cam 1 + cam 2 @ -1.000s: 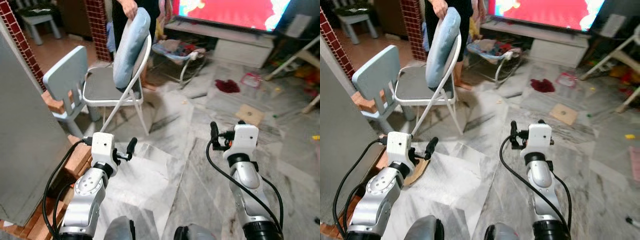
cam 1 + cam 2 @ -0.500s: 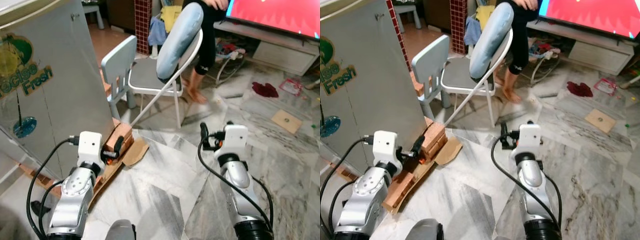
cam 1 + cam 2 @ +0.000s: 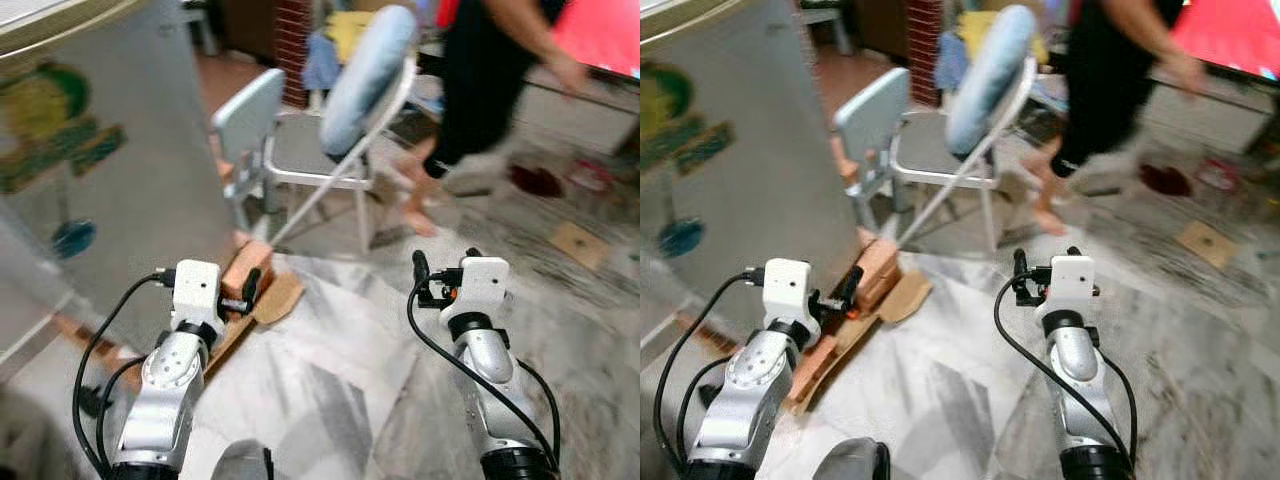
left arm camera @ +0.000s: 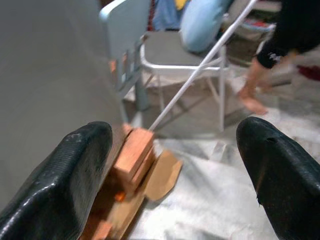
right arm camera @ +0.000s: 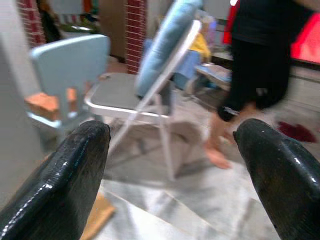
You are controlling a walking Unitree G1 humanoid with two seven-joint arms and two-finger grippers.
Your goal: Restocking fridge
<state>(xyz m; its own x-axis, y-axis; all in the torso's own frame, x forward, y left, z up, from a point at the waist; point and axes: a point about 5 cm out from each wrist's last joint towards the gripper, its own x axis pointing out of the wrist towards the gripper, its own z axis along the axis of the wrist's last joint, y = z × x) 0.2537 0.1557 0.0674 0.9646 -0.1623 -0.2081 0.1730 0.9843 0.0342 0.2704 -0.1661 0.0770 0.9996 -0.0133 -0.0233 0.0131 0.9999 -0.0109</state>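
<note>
The robot stands on the marble floor (image 3: 340, 370) by the front of the grey fridge (image 3: 120, 190), which is on the left and near. Both arms are held out in front. The left claw (image 3: 252, 288) has its two black fingers wide apart and holds nothing. The right claw (image 3: 421, 272) is wide apart too, with nothing in it.

The robot looks like it is only getting to the fridge, so the job has hardly begun. No food or drink to put away can be seen. Next, the robot likely has to open the fridge door.

Some bricks (image 3: 243, 272) and a bit of cardboard (image 3: 278, 298) lie at the foot of the fridge. A folding chair (image 3: 330, 160) with a blue cushion (image 3: 366, 75) stands farther off, and a person (image 3: 490, 90) walks past on the right.

The fridge has a green sticker (image 3: 60, 155) with writing, but it is too blurry to read.
</note>
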